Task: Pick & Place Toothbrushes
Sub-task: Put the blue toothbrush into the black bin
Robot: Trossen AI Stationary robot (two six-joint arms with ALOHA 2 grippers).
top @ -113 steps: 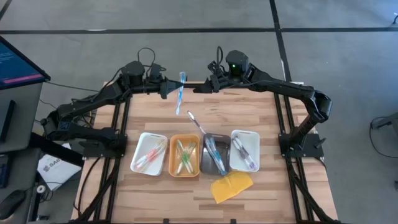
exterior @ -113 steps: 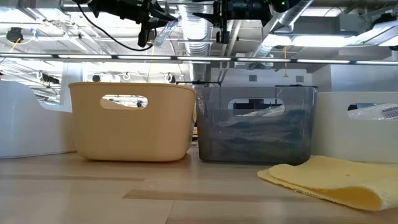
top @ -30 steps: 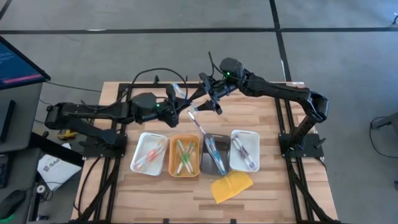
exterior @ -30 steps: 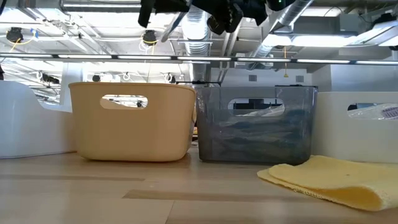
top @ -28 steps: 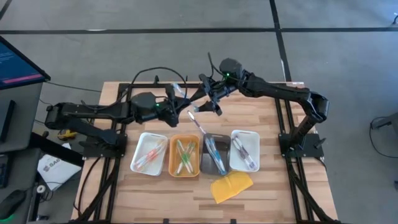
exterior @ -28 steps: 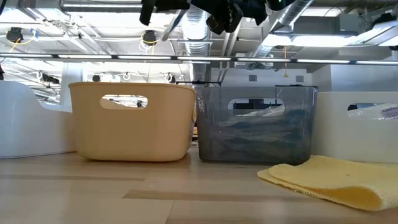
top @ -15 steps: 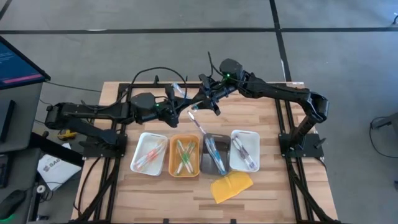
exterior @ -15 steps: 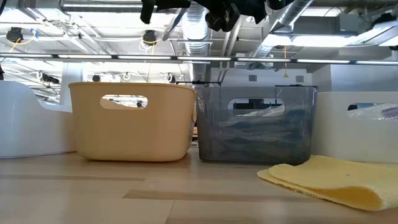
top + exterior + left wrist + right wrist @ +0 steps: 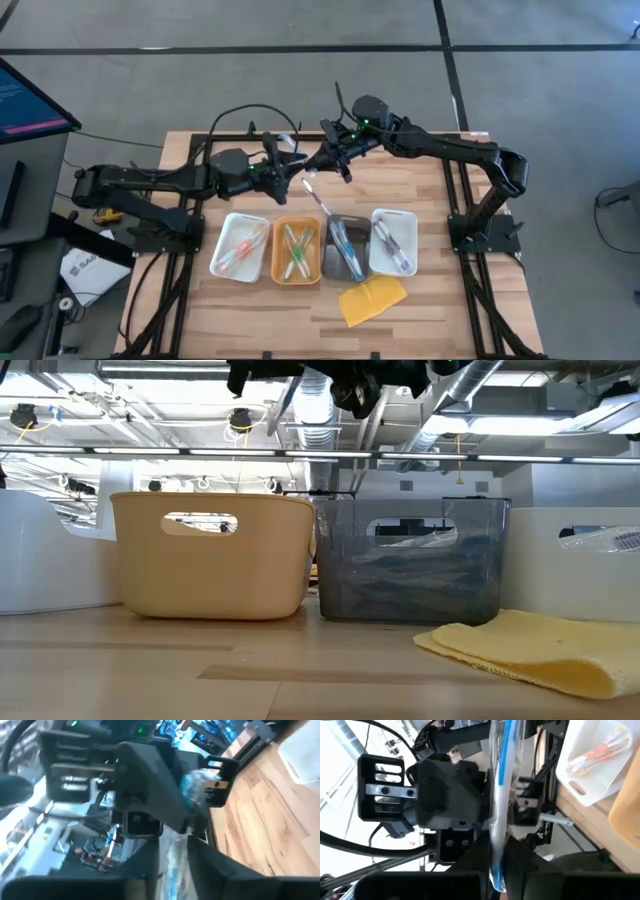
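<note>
Above the far part of the worktop point(image 9: 400, 190), beyond the grey tray point(image 9: 345, 247), the right gripper point(image 9: 318, 162) has its fingers clamped on a wrapped blue toothbrush point(image 9: 501, 785). The left gripper point(image 9: 290, 165) meets it there; whether its fingers are apart or together, I cannot tell. Other toothbrushes point(image 9: 295, 250) lie in the trays nearer the front edge.

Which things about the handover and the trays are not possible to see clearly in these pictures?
- Left gripper, high view: its opening is too small to tell.
- Wrapped blue toothbrush, left wrist view: blurred, half hidden by the right gripper.
- Tray contents, low view: hidden by the trays' own walls.
- Both grippers, low view: cut by the top edge.
</note>
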